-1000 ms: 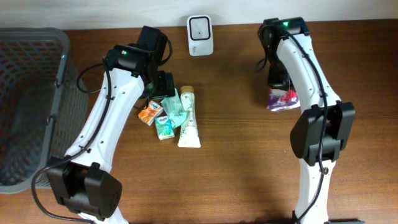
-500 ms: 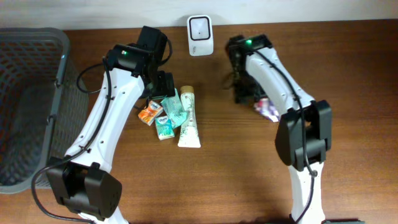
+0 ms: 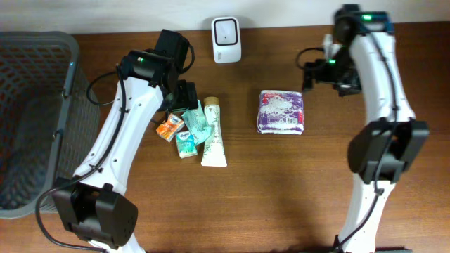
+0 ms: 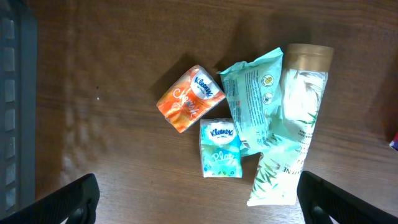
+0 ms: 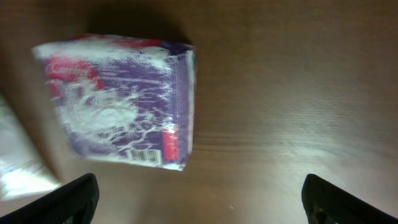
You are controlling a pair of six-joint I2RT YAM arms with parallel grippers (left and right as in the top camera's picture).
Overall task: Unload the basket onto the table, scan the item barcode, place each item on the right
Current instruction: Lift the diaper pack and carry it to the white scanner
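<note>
Bench (image 3: 281, 190): brown wood, bare along the near edge.
Basket (image 3: 35, 105): dark mesh, at the left edge of the bench.
Tube (image 4: 289, 130): pale green, lying near to far, right-most of the cluster under the left arm, cap end far.
Teal tissue pack (image 4: 221, 149): nearest of the cluster, touching the wipes.
Orange tissue pack (image 4: 189, 99): left of the cluster, tilted, just beside the teal one.
Wipes (image 4: 252, 102): green soft pack, lying against the tube's left side.
Purple pack (image 3: 282, 112): flat on the bench, centre-right, well apart from the cluster, nothing touching it.
Barcode (image 5: 146, 155): small white panel low on the pack's face in the right wrist view; blurred.
Left fingers (image 4: 71, 199): spread wide, nothing between them, above the cluster.
Right fingers (image 5: 68, 199): spread wide and holding nothing, above the bench to the far right of the purple pack.
Scanner (image 3: 226, 30): white, at the far edge, centre, standing apart from the purple pack.
</note>
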